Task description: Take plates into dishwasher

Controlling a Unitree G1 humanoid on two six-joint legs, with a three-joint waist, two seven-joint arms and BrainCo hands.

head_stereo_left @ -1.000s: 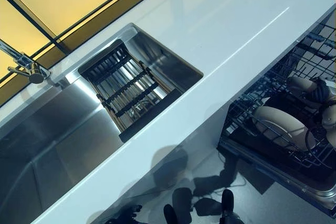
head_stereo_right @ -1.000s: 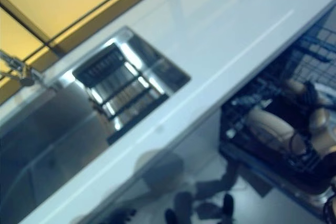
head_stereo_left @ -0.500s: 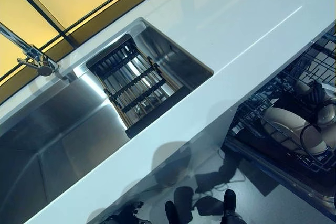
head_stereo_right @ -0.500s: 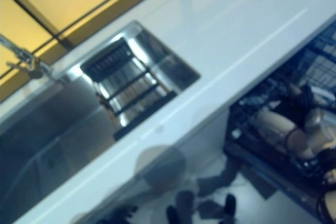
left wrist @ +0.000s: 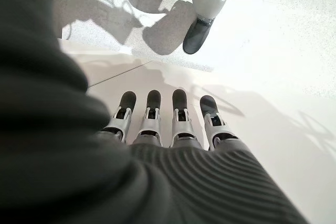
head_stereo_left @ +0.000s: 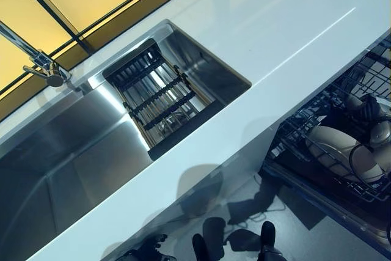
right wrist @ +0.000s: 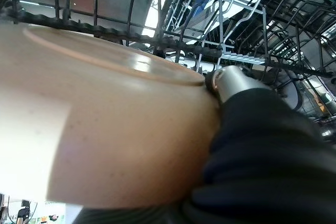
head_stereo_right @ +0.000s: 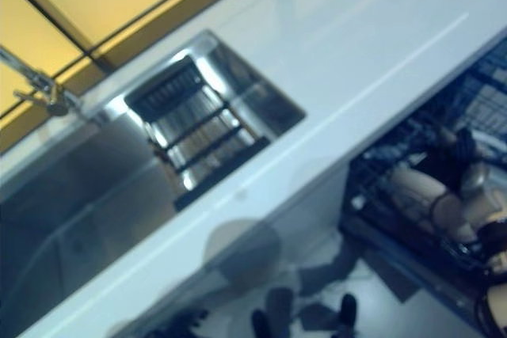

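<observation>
A beige plate (head_stereo_left: 333, 145) sits among the wires of the dishwasher's lower rack (head_stereo_left: 299, 128) at the right edge of the eye views. My right hand (head_stereo_left: 374, 117) is at the plate's far side inside the rack. In the right wrist view the plate (right wrist: 105, 129) fills the picture, my thumb (right wrist: 231, 80) presses on its rim, and the rack's wires (right wrist: 173, 24) stand just behind it. My left hand (left wrist: 168, 124) shows in its wrist view and at the bottom edge of the eye views, fingers straight and empty, above the pale floor.
A white countertop (head_stereo_left: 263, 35) runs across the view above the open dishwasher. A steel sink (head_stereo_left: 55, 151) holds a dark slatted drain rack (head_stereo_left: 156, 99), with a faucet (head_stereo_left: 43, 65) at the left. A yellow wall lies behind.
The whole picture has shifted a little, so the camera has moved. My right hand and the plate stay in about the same place in the rack.
</observation>
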